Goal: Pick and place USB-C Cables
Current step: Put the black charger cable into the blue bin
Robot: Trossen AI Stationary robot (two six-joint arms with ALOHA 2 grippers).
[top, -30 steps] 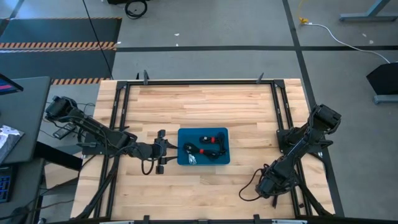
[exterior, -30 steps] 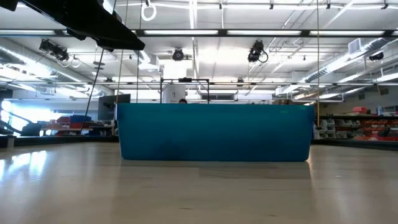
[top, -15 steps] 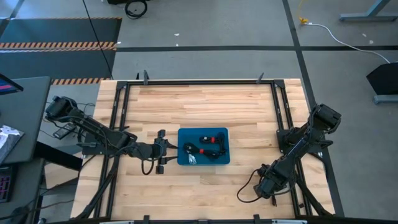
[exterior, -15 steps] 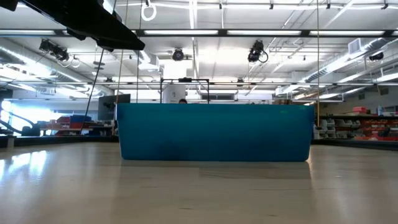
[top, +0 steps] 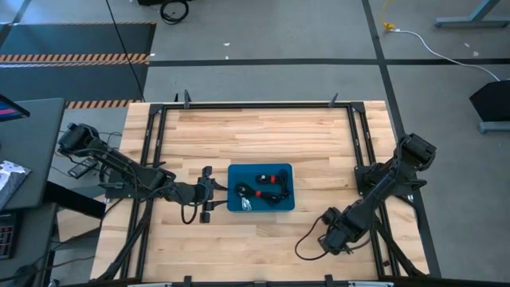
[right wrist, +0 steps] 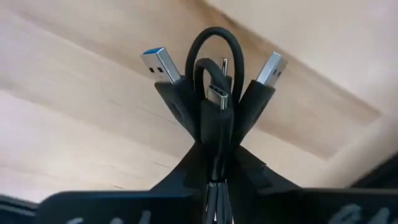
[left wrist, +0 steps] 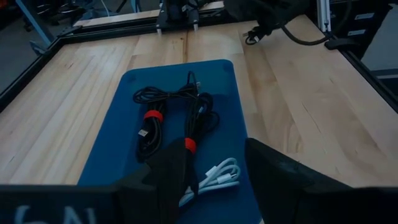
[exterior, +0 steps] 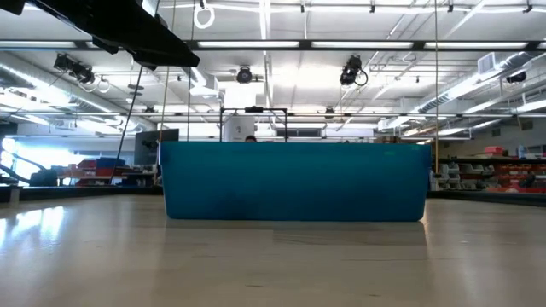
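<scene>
Industrial workshop, concrete floor (top: 263, 48), hazard-striped mat (top: 76, 57), ceiling strip lights (exterior: 256, 44), stocked shelving (exterior: 503, 175)

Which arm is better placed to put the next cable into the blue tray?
The right. Its gripper is already shut on a black cable with its plugs sticking out, over the table's near right part. The left gripper is open and empty at the blue tray, which holds two tied cables.
</scene>
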